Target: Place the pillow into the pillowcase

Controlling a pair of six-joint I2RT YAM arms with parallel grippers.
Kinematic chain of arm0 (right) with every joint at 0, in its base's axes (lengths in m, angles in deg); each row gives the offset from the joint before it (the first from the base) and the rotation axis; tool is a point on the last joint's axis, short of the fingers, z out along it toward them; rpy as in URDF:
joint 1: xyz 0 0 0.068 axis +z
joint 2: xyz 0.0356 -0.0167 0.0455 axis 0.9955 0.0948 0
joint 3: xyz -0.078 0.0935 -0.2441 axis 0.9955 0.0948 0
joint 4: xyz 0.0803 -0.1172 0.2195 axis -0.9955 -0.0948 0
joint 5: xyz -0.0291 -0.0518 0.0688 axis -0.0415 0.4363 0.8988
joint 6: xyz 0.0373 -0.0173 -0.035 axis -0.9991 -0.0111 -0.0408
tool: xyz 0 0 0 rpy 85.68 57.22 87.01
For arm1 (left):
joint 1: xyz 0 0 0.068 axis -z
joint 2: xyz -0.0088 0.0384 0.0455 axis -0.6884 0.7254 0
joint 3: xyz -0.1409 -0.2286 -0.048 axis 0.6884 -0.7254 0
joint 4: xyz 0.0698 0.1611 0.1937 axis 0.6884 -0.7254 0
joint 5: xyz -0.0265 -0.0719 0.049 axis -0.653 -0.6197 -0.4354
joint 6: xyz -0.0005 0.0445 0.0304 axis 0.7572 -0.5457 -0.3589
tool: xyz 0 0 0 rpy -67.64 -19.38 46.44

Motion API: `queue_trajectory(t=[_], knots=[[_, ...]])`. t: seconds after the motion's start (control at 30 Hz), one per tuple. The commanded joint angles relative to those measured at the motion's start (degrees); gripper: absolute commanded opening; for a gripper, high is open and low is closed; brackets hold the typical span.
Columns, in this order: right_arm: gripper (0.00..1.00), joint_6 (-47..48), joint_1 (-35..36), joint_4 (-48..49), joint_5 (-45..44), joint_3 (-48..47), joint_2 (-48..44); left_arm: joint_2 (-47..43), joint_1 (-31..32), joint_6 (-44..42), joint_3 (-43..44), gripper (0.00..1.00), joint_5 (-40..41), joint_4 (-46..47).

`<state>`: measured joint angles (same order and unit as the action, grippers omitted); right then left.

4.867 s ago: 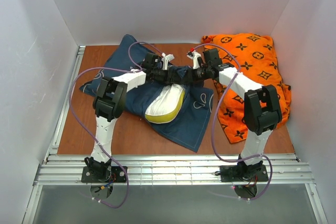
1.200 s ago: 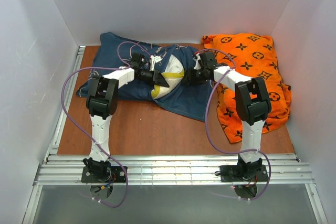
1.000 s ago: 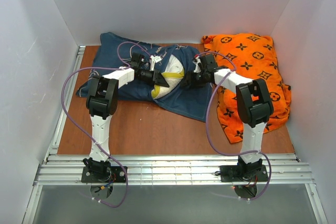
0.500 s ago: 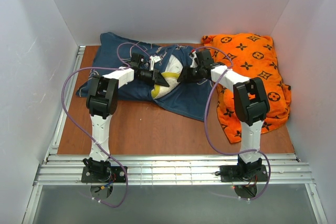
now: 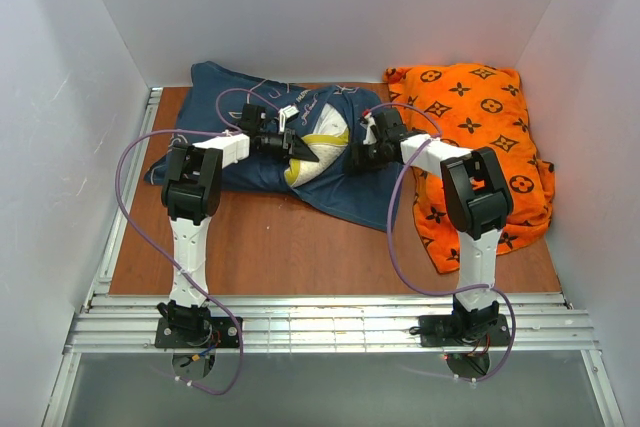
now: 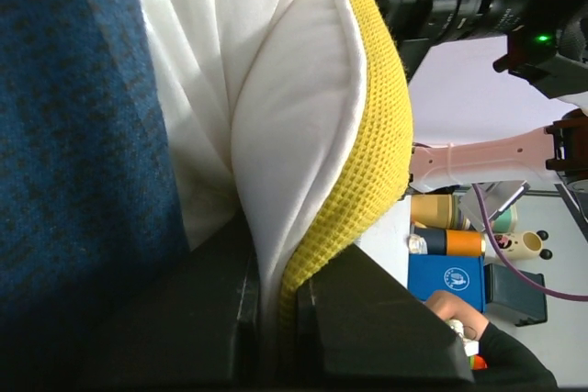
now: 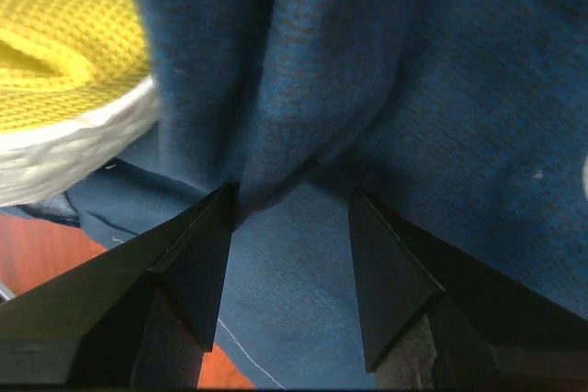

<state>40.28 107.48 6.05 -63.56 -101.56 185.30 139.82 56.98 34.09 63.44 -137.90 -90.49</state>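
The white pillow point(image 5: 322, 139) with its yellow band lies half inside the navy pillowcase point(image 5: 222, 97) at the back of the table. My left gripper point(image 5: 298, 150) is shut on the pillow's edge; in the left wrist view the jaws point(image 6: 276, 319) pinch the white cover and the yellow band point(image 6: 367, 135), with pillowcase fabric point(image 6: 73, 135) to the left. My right gripper point(image 5: 357, 153) sits on the pillowcase just right of the pillow. In its wrist view the gripper point(image 7: 289, 204) stands open over a fold of the pillowcase point(image 7: 386, 71), with the pillow point(image 7: 64, 52) at upper left.
An orange monogram cushion point(image 5: 480, 127) fills the back right corner, close behind my right arm. White walls point(image 5: 60, 97) enclose the table on three sides. Bare wooden tabletop point(image 5: 280, 247) lies in front of the pillowcase, with a metal rail point(image 5: 330, 327) at the near edge.
Both arms have carried pillow and pillowcase toward the back of the table. In the last second the right gripper shifted slightly along the pillowcase and its jaws narrowed. The left grip is unchanged.
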Motion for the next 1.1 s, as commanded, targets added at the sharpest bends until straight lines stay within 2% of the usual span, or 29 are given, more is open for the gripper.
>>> queue_trajectory(t=[0.0, 0.23, 0.43, 0.6, 0.87, 1.07], knots=[[0.48, 1.11, 0.29, 0.79, -1.67, -1.08, -1.31, 0.21, -0.55, 3.12, -1.03, 0.0, -3.22, 0.54], [0.53, -3.2, 0.2, 1.76, -1.59, -4.96, 1.95, -0.75, -0.55, 3.38, -2.26, 0.0, -3.58, 0.98], [0.56, -4.17, 0.29, 3.08, 3.06, -2.68, -2.52, -0.58, -0.55, 4.44, -2.26, 0.0, -3.93, 1.95], [0.59, -4.61, 0.29, 2.9, 2.19, -1.97, -5.25, -0.49, -0.55, 5.05, -2.17, 0.0, -4.01, 3.09], [0.57, -6.11, 0.55, 2.02, -0.62, -5.05, 1.6, -0.75, -0.55, 7.6, -2.61, 0.0, -5.07, 5.46], [0.57, -7.6, 0.81, 4.03, -4.48, -5.05, 3.8, -1.54, -0.38, 14.96, -5.16, 0.0, -7.62, 14.59]])
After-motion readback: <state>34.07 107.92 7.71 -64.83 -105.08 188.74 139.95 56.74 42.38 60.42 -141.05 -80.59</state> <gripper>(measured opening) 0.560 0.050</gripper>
